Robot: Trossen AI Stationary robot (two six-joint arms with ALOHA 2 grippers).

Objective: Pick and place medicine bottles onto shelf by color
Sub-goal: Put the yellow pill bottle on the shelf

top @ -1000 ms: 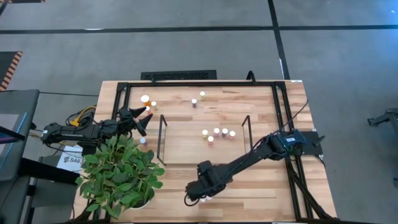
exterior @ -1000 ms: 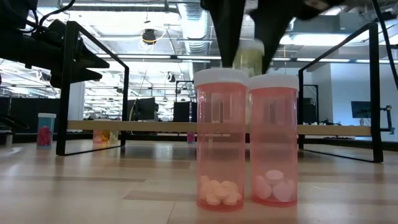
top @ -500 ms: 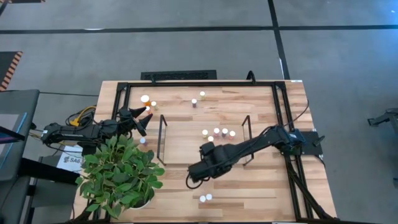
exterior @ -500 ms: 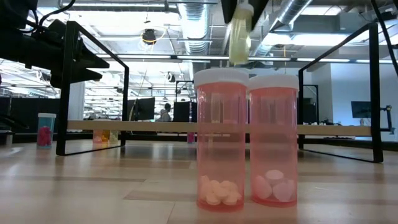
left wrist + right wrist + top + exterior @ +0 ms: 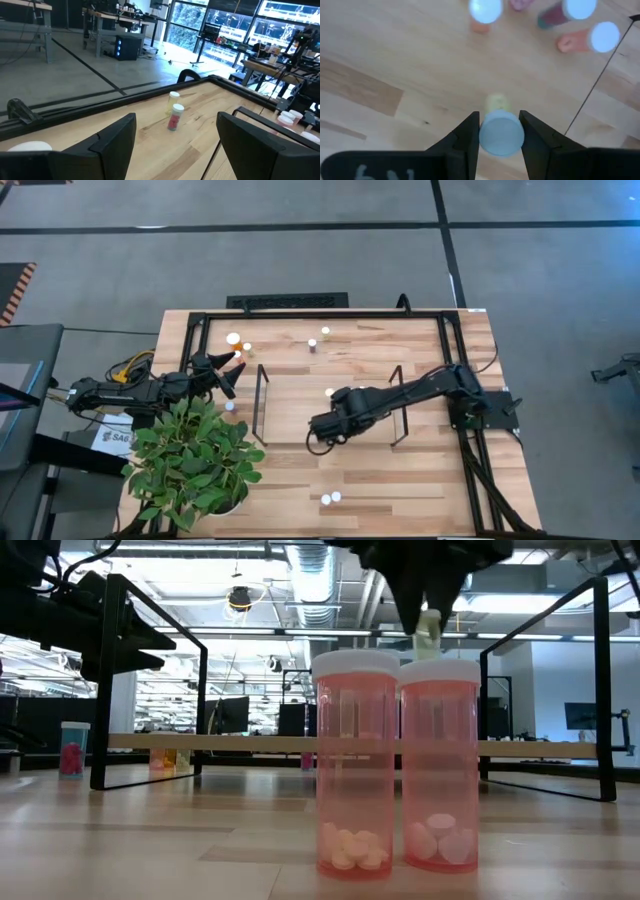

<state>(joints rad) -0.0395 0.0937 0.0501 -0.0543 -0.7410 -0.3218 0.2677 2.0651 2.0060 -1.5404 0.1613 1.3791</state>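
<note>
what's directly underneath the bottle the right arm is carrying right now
Bare light-wood shelf, as seen past the right end effector clamping the yellowish bottle by its white cap. Other bottles stand farther off. The cap hides the spot straight below.

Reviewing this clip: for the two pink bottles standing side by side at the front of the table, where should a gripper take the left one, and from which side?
Grip the white cap of the left pink bottle from straight above, I'd judge. It stands upright, very close against its twin, so the fingers should close front to back, not into that near-shut gap. The right gripper is busy, shut on a pale bottle.
</note>
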